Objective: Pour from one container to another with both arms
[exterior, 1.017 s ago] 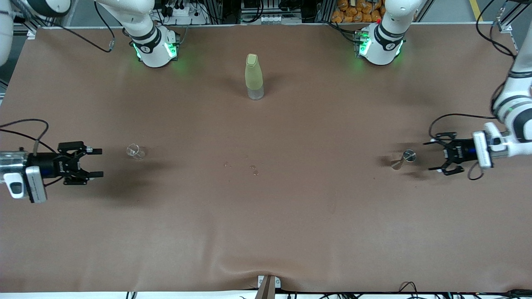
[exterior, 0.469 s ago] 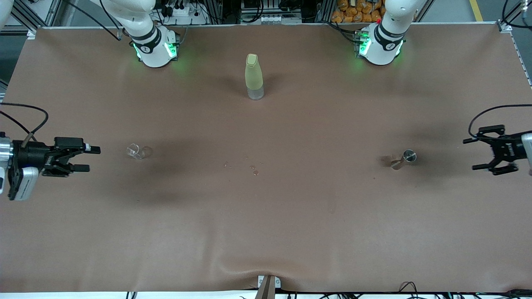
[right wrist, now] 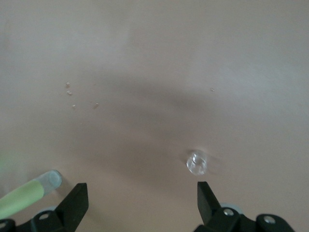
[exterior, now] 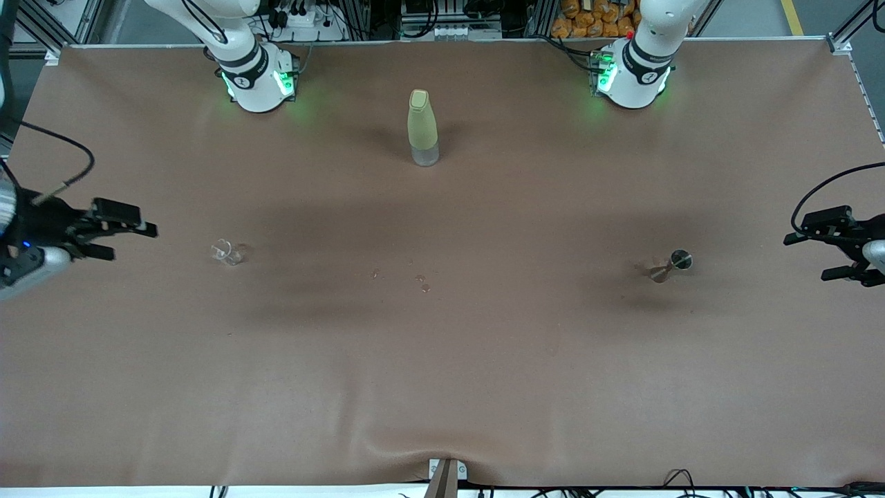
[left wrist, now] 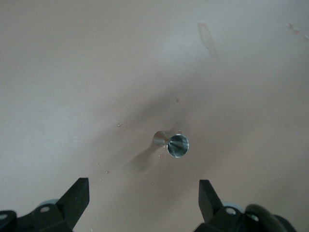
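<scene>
The tiny clear glass beaker (exterior: 227, 252) stands on the brown table toward the right arm's end. In the right wrist view the beaker (right wrist: 196, 163) shows just off one open finger. My right gripper (exterior: 130, 241) hovers open and empty over the table edge at that end, apart from the beaker. The silver jigger (exterior: 672, 265) stands toward the left arm's end. In the left wrist view the jigger (left wrist: 174, 143) has its round rim facing up. My left gripper (exterior: 810, 257) hangs open and empty over the table edge there, apart from the jigger.
A tall yellow-green bottle (exterior: 422, 128) stands upright mid-table, near the arms' bases. The bottle (right wrist: 29, 193) also shows in the right wrist view. A few small droplets (exterior: 422, 282) lie on the brown cloth (exterior: 442, 373) between beaker and jigger.
Both grippers have drawn back from the beaker and the jigger toward their own ends of the table. Beaker, jigger and bottle have not moved.
</scene>
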`<state>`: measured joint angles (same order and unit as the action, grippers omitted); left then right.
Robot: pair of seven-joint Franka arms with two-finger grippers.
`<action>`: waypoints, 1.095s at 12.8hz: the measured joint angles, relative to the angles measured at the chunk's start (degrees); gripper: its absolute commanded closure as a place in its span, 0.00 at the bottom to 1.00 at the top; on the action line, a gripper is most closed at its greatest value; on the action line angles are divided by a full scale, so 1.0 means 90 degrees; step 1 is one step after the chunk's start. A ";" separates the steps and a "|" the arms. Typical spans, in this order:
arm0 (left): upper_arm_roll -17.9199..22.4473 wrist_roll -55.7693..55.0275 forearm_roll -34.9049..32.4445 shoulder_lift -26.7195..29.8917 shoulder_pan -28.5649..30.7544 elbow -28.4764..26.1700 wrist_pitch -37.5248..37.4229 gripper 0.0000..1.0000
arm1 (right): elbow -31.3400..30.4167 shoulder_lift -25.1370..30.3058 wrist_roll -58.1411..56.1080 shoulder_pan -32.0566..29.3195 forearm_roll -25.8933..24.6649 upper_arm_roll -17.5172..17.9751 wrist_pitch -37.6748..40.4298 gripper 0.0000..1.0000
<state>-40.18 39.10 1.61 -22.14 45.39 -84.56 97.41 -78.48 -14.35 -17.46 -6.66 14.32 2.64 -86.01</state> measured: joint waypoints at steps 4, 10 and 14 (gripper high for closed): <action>-0.0030 -0.1288 -0.0839 -0.0002 -0.0408 0.0030 0.0000 0.00 | -0.0581 0.0836 0.1001 -0.0009 -0.0744 -0.0023 0.0003 0.00; -0.0008 -0.3035 -0.1224 -0.0003 -0.0509 0.0052 0.0000 0.00 | -0.0957 0.1560 0.1568 0.0065 -0.1536 -0.0456 0.0177 0.00; -0.0008 -0.4141 -0.1283 0.0003 -0.0500 0.0243 0.0005 0.00 | -0.1069 0.1597 0.1624 0.0889 -0.1540 -0.1288 0.0162 0.00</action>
<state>-40.26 1.82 -9.93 -22.11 40.89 -82.37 97.46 -88.11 0.01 -2.84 1.34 0.46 -8.95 -84.54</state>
